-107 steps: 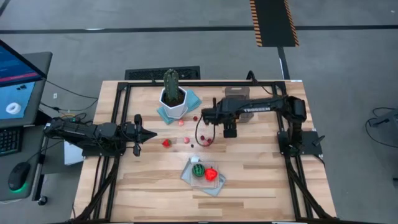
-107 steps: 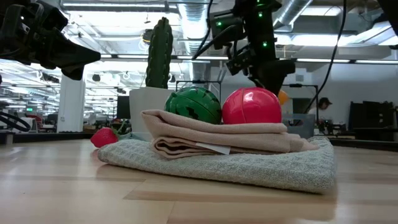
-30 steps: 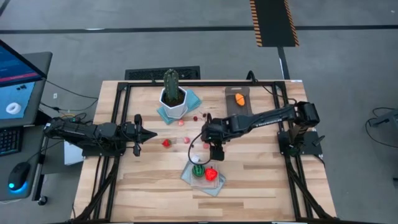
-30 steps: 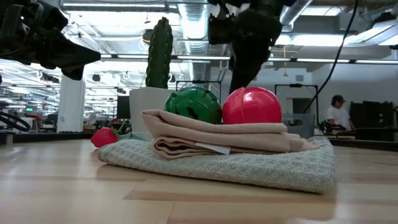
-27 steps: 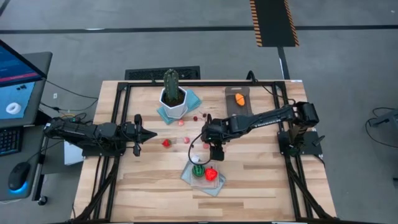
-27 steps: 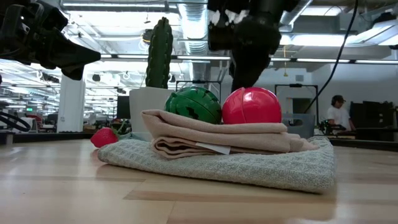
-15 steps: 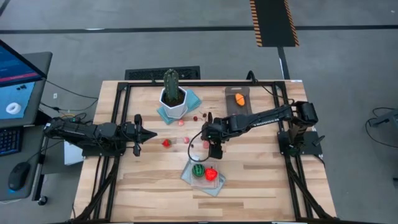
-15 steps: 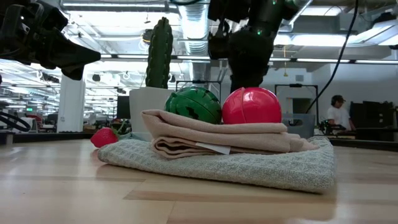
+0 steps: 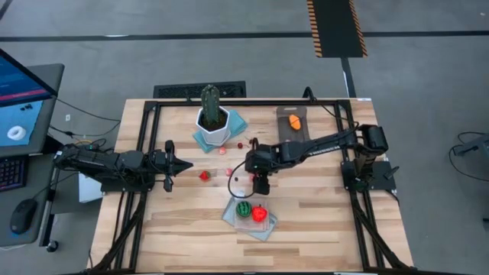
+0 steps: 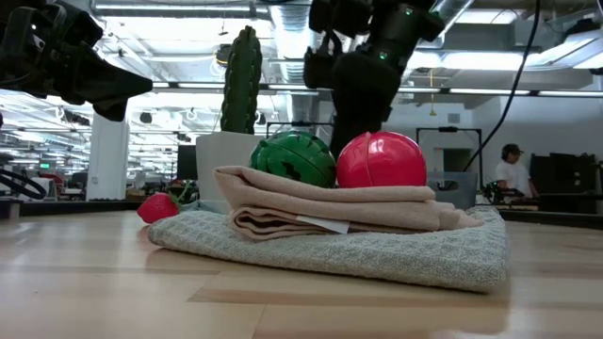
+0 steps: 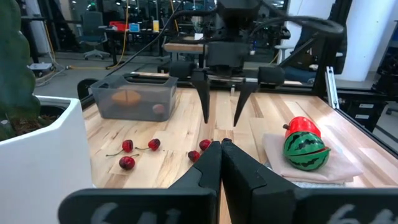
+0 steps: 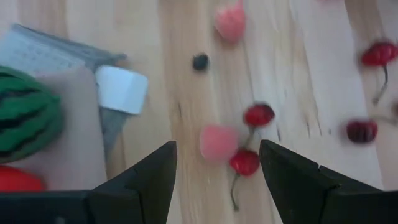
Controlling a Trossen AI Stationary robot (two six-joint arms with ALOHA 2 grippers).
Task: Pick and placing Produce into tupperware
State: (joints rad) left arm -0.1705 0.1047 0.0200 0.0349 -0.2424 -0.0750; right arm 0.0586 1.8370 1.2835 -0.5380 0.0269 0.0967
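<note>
The table (image 9: 321,221) is pale, matt wood planks. The folded cloth (image 10: 377,247) looks nubbly grey weave under smoother pinkish fabric. The red ball (image 10: 381,161) and striped green ball (image 10: 293,158) are glossy plastic. The tupperware (image 11: 134,97) is translucent plastic.

Pale wooden surface (image 9: 321,221) carrying a grey tub (image 9: 291,122), a potted cactus (image 9: 212,116), scattered cherries (image 11: 127,163) and a folded cloth (image 9: 252,223) near the right arm's fingers (image 11: 205,93).

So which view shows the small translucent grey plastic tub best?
The left wrist view: the translucent grey plastic tub shows side-on, an orange piece visible through its wall. The high view shows it small, from above. The low view hardly shows it; the right wrist view doesn't.
</note>
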